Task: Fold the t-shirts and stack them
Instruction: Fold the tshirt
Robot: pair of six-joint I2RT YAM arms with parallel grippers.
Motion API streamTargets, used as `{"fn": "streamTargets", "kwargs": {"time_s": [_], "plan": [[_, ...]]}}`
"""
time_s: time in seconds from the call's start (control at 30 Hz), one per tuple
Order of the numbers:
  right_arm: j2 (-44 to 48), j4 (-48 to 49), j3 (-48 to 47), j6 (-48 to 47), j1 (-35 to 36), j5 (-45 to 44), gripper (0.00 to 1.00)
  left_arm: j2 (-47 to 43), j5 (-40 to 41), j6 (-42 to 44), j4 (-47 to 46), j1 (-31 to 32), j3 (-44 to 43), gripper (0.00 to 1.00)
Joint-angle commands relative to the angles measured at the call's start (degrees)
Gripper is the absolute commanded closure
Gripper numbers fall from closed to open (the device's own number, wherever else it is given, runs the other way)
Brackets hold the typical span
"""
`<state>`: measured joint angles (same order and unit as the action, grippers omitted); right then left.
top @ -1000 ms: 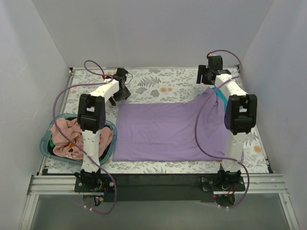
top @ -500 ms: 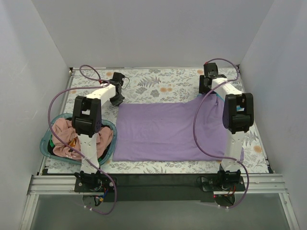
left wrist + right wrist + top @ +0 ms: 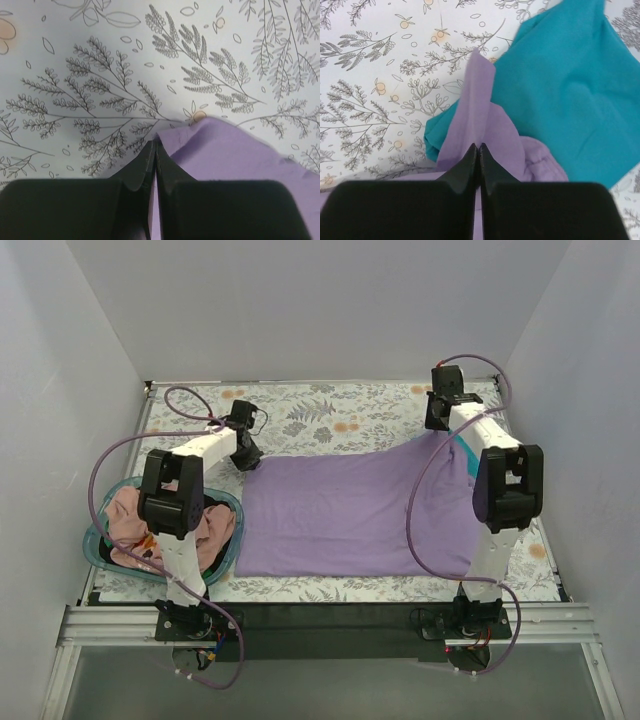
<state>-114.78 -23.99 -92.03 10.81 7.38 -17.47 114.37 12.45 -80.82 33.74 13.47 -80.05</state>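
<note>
A lavender-purple t-shirt (image 3: 350, 515) lies spread flat in the middle of the floral table. My left gripper (image 3: 247, 454) is down at its far left corner, shut, with the purple edge (image 3: 235, 155) pinched between the fingertips (image 3: 155, 142). My right gripper (image 3: 437, 424) is at the far right corner, shut on a raised fold of the same purple cloth (image 3: 485, 107). A teal-blue t-shirt (image 3: 570, 85) lies under that corner and peeks out (image 3: 463, 446) beside the right arm. Dusty pink t-shirts (image 3: 130, 525) are heaped in the basket.
The round teal basket (image 3: 95, 552) stands at the near left, partly under the left arm. White walls close in the table on three sides. Purple cables loop off both arms above the cloth.
Both grippers moved over to the far corners of the lavender shirt and went from open to shut, the left first and the right just now.
</note>
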Motion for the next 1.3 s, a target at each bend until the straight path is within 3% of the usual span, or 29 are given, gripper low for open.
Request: {"fn": "streamTargets", "kwargs": {"time_s": [0.0, 0.4, 0.63, 0.8, 0.83, 0.97, 1.27], "plan": [[5.8, 0.4, 2.9, 2.1, 0.3, -3.1, 0.96, -5.2, -2.3, 0.5, -1.8, 0.2, 1.9, 1.00], [16.3, 3.0, 17.3, 7.1, 0.3, -1.9, 0.99, -16.1, -2.2, 0.8, -6.3, 0.3, 11.6, 1.00], [28.7, 8.0, 31.2, 8.4, 0.3, -0.2, 0.99, -21.5, -2.0, 1.5, -9.9, 0.3, 17.7, 1.00], [28.8, 8.7, 31.2, 7.6, 0.3, 1.0, 0.99, -13.3, 0.4, -0.5, -5.9, 0.3, 9.8, 0.97], [28.4, 8.7, 30.9, 7.6, 0.3, 1.4, 0.99, -11.8, 0.4, -1.0, -4.6, 0.2, 8.0, 0.81], [27.3, 8.7, 30.6, 7.1, 0.3, 2.0, 0.99, -4.8, 2.1, -2.7, -2.1, -0.2, 1.1, 0.66], [25.8, 8.7, 30.2, 6.6, 0.4, 2.1, 0.99, 3.6, 1.9, -4.0, -0.5, -0.6, -4.6, 0.65]]}}
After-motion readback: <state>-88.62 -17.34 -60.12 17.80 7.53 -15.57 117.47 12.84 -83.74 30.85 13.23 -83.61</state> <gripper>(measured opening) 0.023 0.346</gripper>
